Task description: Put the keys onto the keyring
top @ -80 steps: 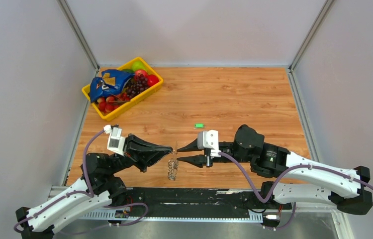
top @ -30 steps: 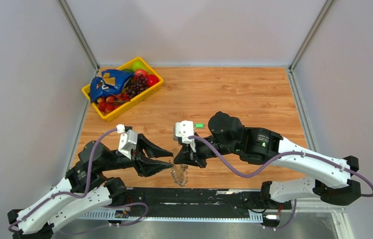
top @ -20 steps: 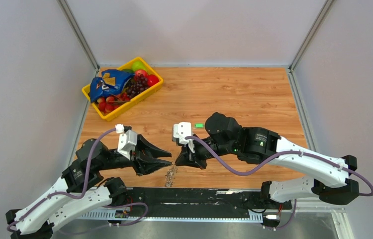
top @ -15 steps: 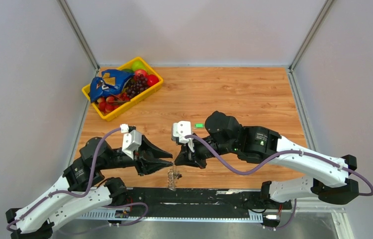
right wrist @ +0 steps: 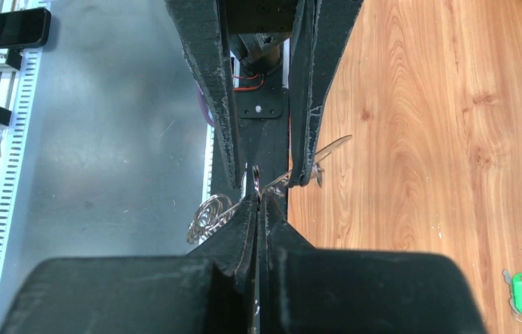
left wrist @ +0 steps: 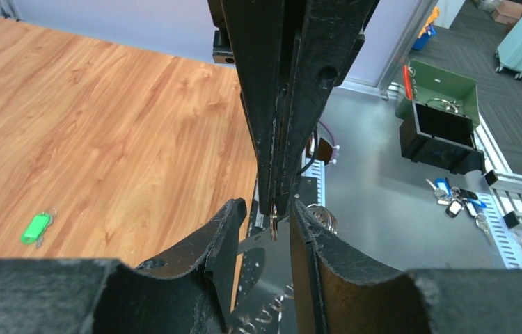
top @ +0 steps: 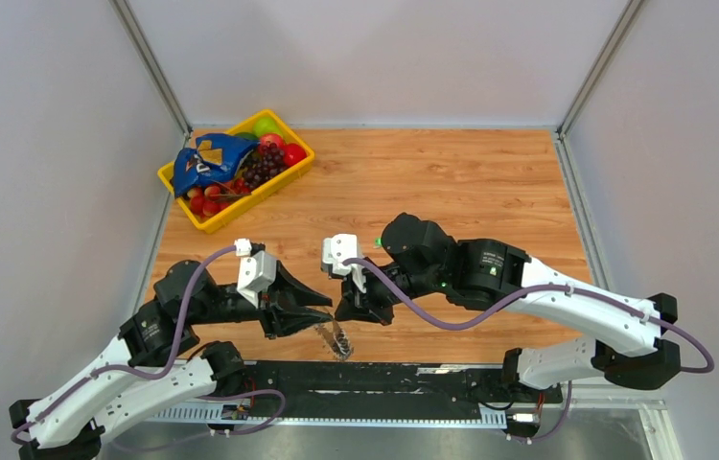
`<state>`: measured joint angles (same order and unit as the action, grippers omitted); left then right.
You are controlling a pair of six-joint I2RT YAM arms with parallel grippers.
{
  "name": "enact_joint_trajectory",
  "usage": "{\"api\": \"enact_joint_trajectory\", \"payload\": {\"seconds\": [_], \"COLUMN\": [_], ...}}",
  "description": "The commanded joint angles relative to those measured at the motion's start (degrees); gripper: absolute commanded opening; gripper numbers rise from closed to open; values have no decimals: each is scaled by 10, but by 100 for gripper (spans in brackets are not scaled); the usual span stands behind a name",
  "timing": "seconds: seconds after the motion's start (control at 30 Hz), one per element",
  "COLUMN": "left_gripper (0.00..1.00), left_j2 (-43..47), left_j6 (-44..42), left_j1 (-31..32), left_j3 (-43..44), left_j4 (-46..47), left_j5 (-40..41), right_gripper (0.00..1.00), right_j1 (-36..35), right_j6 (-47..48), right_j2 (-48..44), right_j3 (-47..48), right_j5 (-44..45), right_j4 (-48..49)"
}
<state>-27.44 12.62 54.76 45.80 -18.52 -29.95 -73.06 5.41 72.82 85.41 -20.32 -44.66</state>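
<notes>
My right gripper is shut on the keyring, a thin metal ring seen edge-on at its tips. Silvery coils hang off it, over the table's front edge. My left gripper is open, one finger on each side of the right fingertips and the ring; I see no contact. From above, both grippers meet tip to tip: left, right. One of the keys, with a bright green tag, lies on the wood; a speck of it shows behind the right arm.
A yellow basket of fruit with a blue bag stands at the table's back left. Grey walls close in both sides. A black rail runs along the front edge under the grippers. Off the table, a green box and loose keys lie on the grey metal bench.
The right gripper has shut on the ring between the left fingers. The left jaws have opened part way. The coils still hang beneath the grippers.
</notes>
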Motion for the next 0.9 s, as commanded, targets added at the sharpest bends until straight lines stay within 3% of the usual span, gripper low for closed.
{"api": "enact_joint_trajectory", "payload": {"seconds": [0.0, 0.57, 0.87], "left_gripper": [40, 30, 31], "left_j2": [-6, -19, -16], "left_j6": [-17, -28, -29], "left_j1": [2, 2, 2], "left_j3": [24, 28, 33], "left_j4": [-10, -29, -33], "left_j5": [-9, -8, -6], "right_gripper": [0, 0, 0], "right_j1": [-2, -2, -2], "right_j6": [-13, -14, -14], "right_j2": [3, 7, 15], "right_j3": [32, 39, 37], "right_j5": [-6, 7, 11], "right_j4": [-2, -7, -10]}}
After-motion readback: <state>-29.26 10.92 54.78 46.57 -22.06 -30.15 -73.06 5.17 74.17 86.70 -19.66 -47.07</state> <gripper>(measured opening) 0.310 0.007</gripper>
